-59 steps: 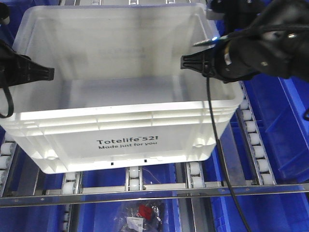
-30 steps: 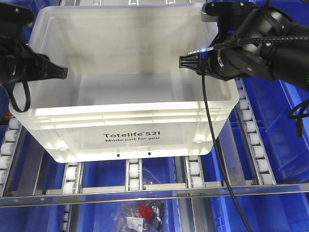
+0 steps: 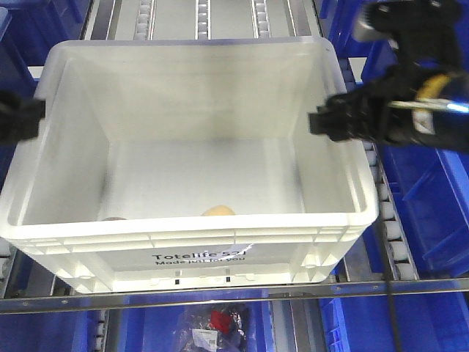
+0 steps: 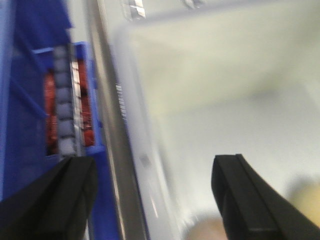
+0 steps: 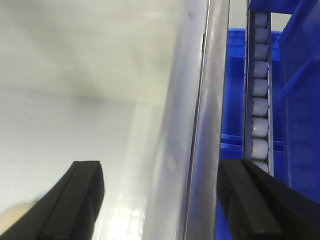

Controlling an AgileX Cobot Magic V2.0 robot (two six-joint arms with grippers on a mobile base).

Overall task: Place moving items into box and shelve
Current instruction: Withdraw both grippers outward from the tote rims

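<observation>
Front view: the white box (image 3: 190, 154) sits on roller rails, the left tool (image 3: 22, 119) at its left wall and the right tool (image 3: 330, 123) at its right wall. A pale yellow item (image 3: 218, 211) and a brownish item (image 3: 113, 218) lie at the near wall inside.

Left wrist view: the left tool (image 4: 150, 200) spread wide, straddling the box wall (image 4: 135, 150).

Right wrist view: the right tool (image 5: 160, 200) likewise wide astride the box wall (image 5: 175, 140).

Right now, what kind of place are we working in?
Probably a warehouse or picking station with flow-rack shelving. The white crate sits on lanes of roller tracks in a metal frame, with blue plastic bins alongside and below, one holding bagged goods.
</observation>
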